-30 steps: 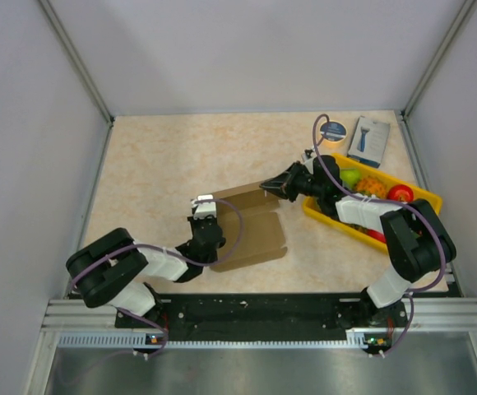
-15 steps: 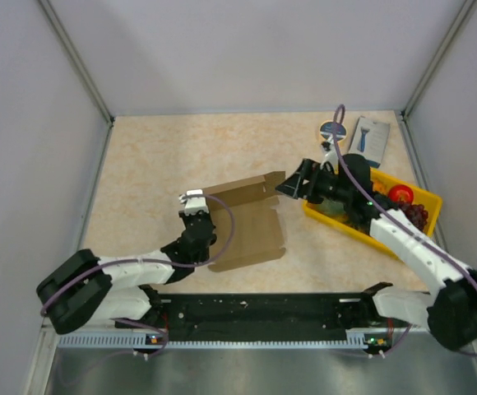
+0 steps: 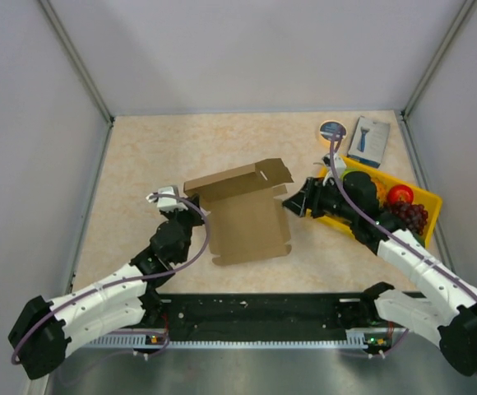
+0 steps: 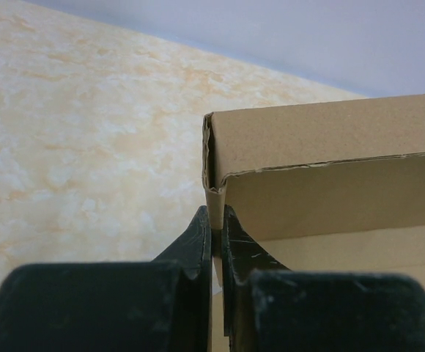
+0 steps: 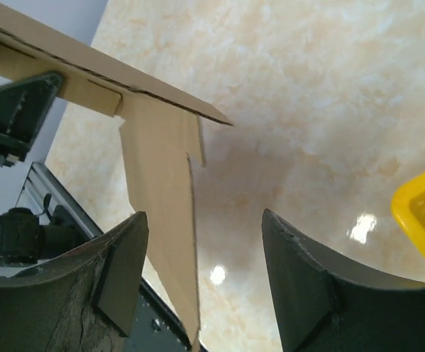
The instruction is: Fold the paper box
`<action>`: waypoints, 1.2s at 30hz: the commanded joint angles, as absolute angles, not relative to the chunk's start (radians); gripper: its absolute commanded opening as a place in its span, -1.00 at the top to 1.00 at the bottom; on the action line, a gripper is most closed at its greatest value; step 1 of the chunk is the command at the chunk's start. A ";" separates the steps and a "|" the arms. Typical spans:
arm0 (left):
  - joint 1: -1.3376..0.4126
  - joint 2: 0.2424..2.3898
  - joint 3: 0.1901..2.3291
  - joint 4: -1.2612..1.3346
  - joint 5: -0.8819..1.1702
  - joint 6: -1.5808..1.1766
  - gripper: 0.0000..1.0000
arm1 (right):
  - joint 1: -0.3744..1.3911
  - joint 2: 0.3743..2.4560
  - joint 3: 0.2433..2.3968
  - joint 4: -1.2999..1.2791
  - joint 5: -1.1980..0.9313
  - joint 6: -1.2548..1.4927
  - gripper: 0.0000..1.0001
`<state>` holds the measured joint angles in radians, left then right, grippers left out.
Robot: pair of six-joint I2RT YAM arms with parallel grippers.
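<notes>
paper box [image 3: 247, 222] edge pinched by left hand [image 4: 214, 224]

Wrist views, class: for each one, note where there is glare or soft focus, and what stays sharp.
Left wrist view: the left gripper's black fingers, shut on the plain brown cardboard box, go soft towards the bottom edge; the cardboard's corner is crisp. Right wrist view: two glare spots lie on the glossy beige marbled table, and the right gripper's fingers are sharp.
</notes>
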<state>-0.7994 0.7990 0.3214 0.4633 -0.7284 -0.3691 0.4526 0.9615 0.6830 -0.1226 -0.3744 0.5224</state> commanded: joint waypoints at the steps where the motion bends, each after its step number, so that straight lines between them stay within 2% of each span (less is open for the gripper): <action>1: -0.796 0.807 0.298 0.557 -0.706 -0.380 1.00 | 0.483 0.979 0.684 0.073 -0.310 0.523 -0.21; 3: -0.796 0.818 0.285 0.598 -0.703 -0.377 1.00 | 0.506 0.999 0.692 0.069 -0.247 0.529 -0.04; 6: -0.796 0.830 0.276 0.623 -0.710 -0.387 1.00 | 0.541 1.035 0.712 0.060 -0.157 0.519 0.10; 8: -0.796 0.834 0.265 0.635 -0.713 -0.391 1.00 | 0.564 1.060 0.730 0.031 -0.057 0.515 0.13; 10: -0.796 0.834 0.261 0.644 -0.716 -0.394 1.00 | 0.565 1.074 0.723 0.051 -0.043 0.511 0.14; 14: -0.796 0.853 0.253 0.661 -0.716 -0.396 1.00 | 0.571 1.114 0.716 0.104 -0.041 0.520 0.34; 26: -0.796 0.930 0.268 0.672 -0.744 -0.391 1.00 | 0.672 1.124 0.699 0.156 0.066 0.489 0.61; 29: -0.796 0.945 0.279 0.653 -0.741 -0.402 1.00 | 0.698 1.158 0.721 0.140 0.064 0.477 0.74; 33: -0.796 0.945 0.285 0.638 -0.742 -0.423 1.00 | 0.724 1.167 0.716 0.153 0.057 0.517 0.67; 34: -0.796 0.937 0.287 0.631 -0.742 -0.431 1.00 | 0.724 1.167 0.709 0.167 0.046 0.531 0.58; 35: -0.796 0.933 0.287 0.627 -0.739 -0.437 1.00 | 0.726 1.169 0.701 0.181 0.038 0.547 0.40; 36: -0.796 0.925 0.284 0.624 -0.729 -0.454 1.00 | 0.726 1.170 0.690 0.211 0.026 0.569 0.36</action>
